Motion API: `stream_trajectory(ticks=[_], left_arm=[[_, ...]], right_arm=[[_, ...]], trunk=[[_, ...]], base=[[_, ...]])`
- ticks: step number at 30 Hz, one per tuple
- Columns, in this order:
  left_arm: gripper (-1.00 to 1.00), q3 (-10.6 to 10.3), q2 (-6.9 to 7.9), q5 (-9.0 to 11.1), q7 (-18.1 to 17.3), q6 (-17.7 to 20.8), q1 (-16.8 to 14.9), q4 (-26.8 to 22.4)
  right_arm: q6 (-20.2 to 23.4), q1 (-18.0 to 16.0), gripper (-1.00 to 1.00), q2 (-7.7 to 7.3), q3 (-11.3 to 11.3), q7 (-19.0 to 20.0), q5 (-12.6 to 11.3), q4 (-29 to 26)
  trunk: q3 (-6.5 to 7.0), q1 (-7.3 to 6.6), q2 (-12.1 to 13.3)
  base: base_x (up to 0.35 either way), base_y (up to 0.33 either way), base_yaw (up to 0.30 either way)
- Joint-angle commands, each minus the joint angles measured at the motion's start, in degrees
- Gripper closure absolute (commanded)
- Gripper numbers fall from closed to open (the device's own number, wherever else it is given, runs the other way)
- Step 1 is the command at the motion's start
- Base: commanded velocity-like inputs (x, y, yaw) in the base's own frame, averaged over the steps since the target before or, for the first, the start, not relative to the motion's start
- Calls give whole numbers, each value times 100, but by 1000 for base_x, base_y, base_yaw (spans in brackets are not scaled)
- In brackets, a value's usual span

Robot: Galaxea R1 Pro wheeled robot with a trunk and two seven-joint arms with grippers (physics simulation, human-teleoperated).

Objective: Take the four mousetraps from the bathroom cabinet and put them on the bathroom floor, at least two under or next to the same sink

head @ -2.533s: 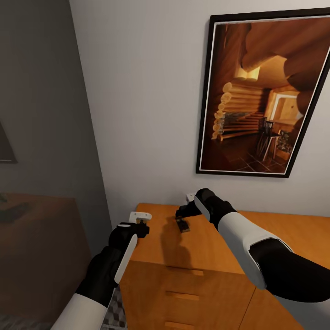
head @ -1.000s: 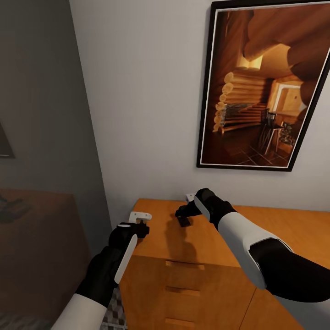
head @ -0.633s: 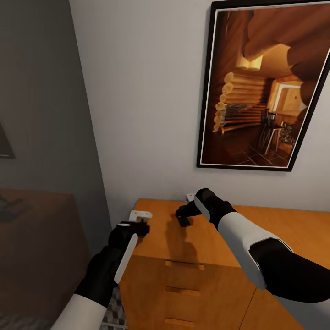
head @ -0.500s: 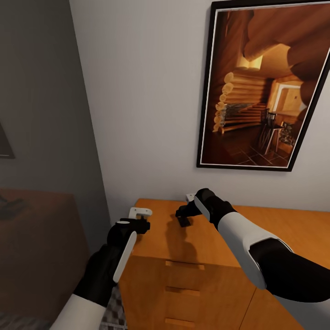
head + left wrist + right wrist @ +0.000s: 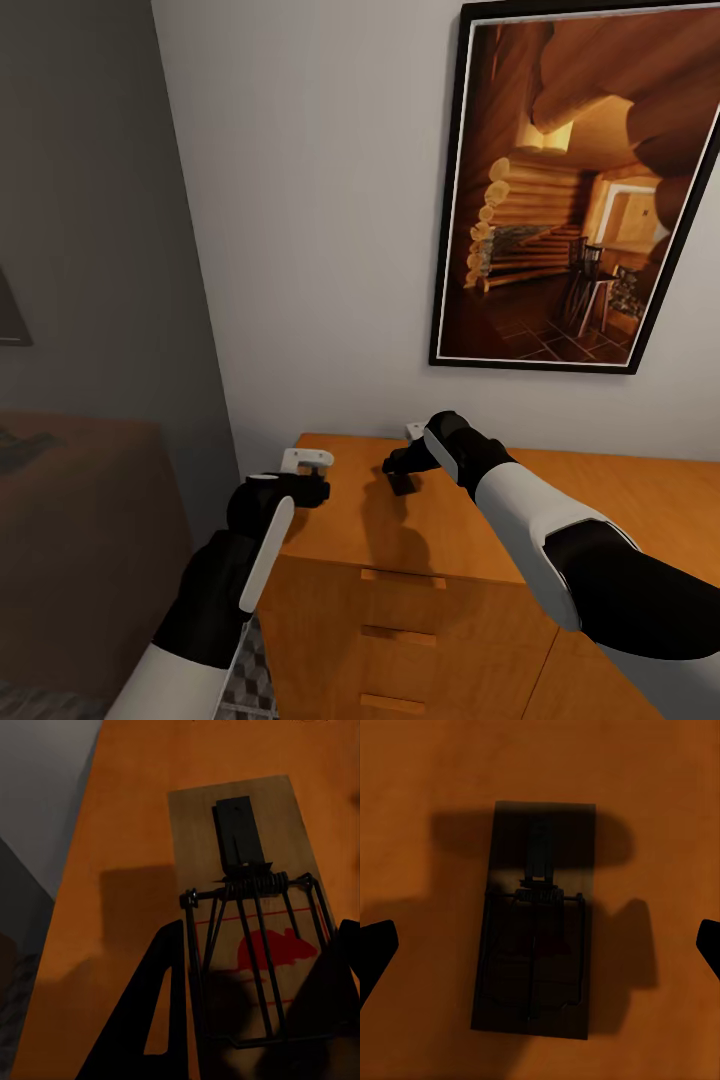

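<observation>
Head view first: both arms are reaching over the orange-brown cabinet [image 5: 440, 530]. The right claw [image 5: 398, 462] is hovering above a dark mousetrap [image 5: 403, 484] lying on the cabinet top, directly beneath its tips. The left claw [image 5: 312, 478] is working at the cabinet's left edge; from this angle I cannot tell how wide either one stands. A framed cabin picture [image 5: 580, 190] is hanging on the wall beyond them.

Left wrist view now: a mousetrap [image 5: 244, 907] is lying flat on the wood between the two dark fingers [image 5: 154, 1020], its wire bar and red mouse mark facing up. The left claw [image 5: 247, 1035] is spread to either side of it, apparently not yet squeezing.

Right wrist view: the other mousetrap [image 5: 538, 919] is lying centred in shadow, the fingertips [image 5: 376, 949] standing wide apart and well clear of it.

So by my reading the task is barely underway: two traps are showing, both on the cabinet, none on the bathroom floor, and the sink step is waiting.
</observation>
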Motion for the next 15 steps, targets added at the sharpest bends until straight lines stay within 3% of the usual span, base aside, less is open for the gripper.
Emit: stream_trajectory(ticks=[1, 9, 15], left_arm=[[100, -6, 0, 54, 64, 20, -4, -5], [100, -8, 0, 50, 64, 22, -2, -8], [100, -8, 0, 49, 64, 23, -3, -8]], right_arm=[[21, -5, -100, -5, 47, -10, -54, -5], [21, -5, -100, -5, 47, -10, -54, -5], [21, -5, -100, -5, 47, -10, -54, -5]], trunk=[[-7, 0, -4], [-133, 154, -285], [-133, 154, -285]], base=[[0, 0, 0], [0, 0, 0], [0, 0, 0]])
